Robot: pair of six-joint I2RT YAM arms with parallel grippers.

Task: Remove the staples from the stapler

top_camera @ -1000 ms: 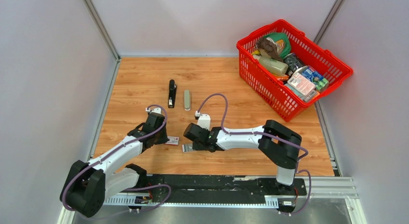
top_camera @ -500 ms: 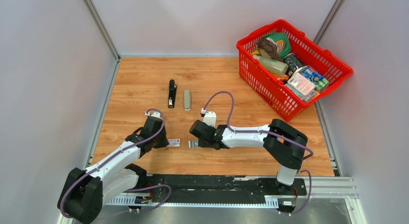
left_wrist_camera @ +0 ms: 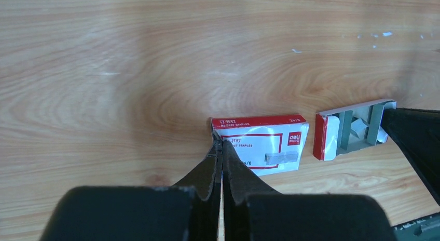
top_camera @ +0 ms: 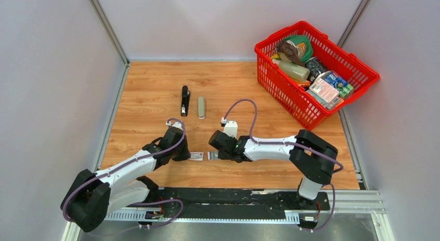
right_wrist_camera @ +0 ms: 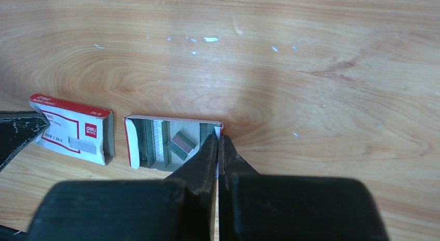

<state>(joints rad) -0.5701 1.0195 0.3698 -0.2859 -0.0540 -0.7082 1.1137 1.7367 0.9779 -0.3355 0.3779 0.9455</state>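
- Lower centre of the overhead view: the left jaws are closed on the left end of the red-and-white box sleeve (left_wrist_camera: 259, 145). The right jaws are closed on the right wall of the open tray (right_wrist_camera: 131, 143) just beside it.
- Staples (right_wrist_camera: 181, 143) are seen as loose strips in the tray, in the wrist views only. They are judged tiny, brittle and easily scattered.
- The stapler (top_camera: 184, 99) lies well beyond, above centre-left, apparently closed, beside a grey oblong object (top_camera: 201, 107). It is shown overhead only.
- It is judged light, rigid and smooth, best taken across the base sides.
- A red basket (top_camera: 316, 72) is noted at upper right.
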